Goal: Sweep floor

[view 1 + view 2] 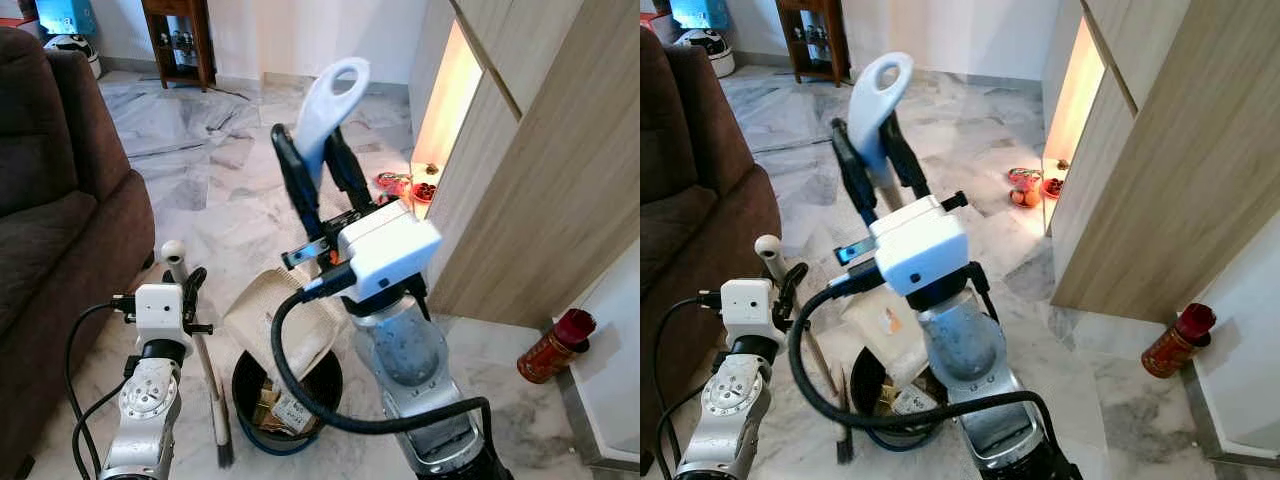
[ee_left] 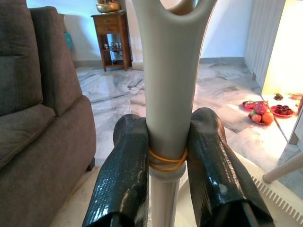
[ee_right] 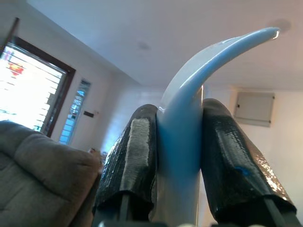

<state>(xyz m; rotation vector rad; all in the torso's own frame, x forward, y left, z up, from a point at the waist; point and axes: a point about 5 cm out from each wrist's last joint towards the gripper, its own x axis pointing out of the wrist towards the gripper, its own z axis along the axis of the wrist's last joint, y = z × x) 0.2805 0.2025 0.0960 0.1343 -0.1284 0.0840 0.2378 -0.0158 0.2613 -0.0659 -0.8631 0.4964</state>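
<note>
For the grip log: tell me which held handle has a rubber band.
The beige handle in the left gripper; the right gripper's pale blue handle shows none.

Our right arm (image 1: 410, 350) hides much of the dustpan (image 1: 275, 315) and part of the black bin (image 1: 262, 420), whose contents we cannot identify. The sofa (image 1: 60, 220) is cut off at the frame's left edge.

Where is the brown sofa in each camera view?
Left eye view: sofa fills the left edge.
Right eye view: sofa at the left edge.
Left wrist view: sofa beside left gripper.
Right wrist view: sofa beside right gripper.
Shared landmark: wooden side table past the sofa.
</note>
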